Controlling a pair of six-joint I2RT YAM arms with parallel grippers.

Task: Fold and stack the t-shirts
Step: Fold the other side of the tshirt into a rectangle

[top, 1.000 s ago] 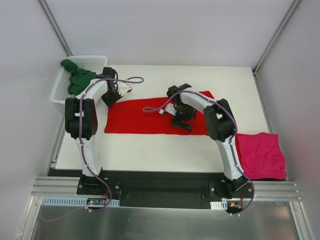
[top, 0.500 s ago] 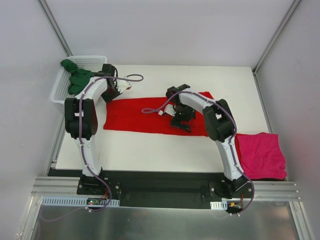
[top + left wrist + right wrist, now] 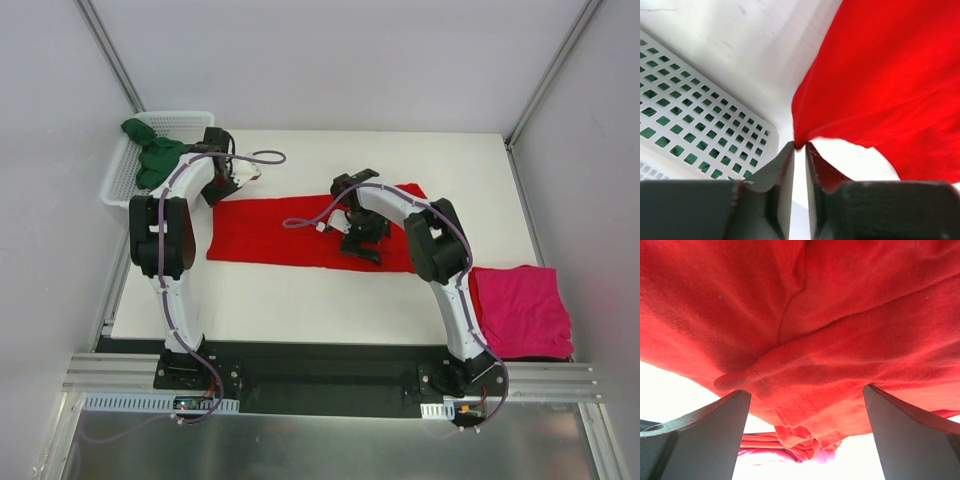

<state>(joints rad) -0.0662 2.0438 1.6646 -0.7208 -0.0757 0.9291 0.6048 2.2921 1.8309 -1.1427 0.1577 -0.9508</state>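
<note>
Shows red t-shirt [image 3: 290,230] flat on table [image 3: 300,300], magenta t-shirt [image 3: 522,310] folded at near right edge, green t-shirt [image 3: 155,155] bunched in white basket [image 3: 185,118] far left. Puts left gripper [image 3: 799,146] at red t-shirt's far-left corner, jaws a thin slit apart, cloth at tips; pinched or not, cannot tell. Puts right gripper [image 3: 805,390] low over red cloth, jaws spread wide.

White table [image 3: 300,300] inside pale grey walls [image 3: 330,60], aluminium rail [image 3: 110,380] nearside

At centre, middle shirt [image 3: 280,235] on surface [image 3: 300,300]; basket [image 3: 186,121] at 10 o'clock, second shirt [image 3: 155,160] in it; third shirt [image 3: 520,310] at 4 o'clock corner.
</note>
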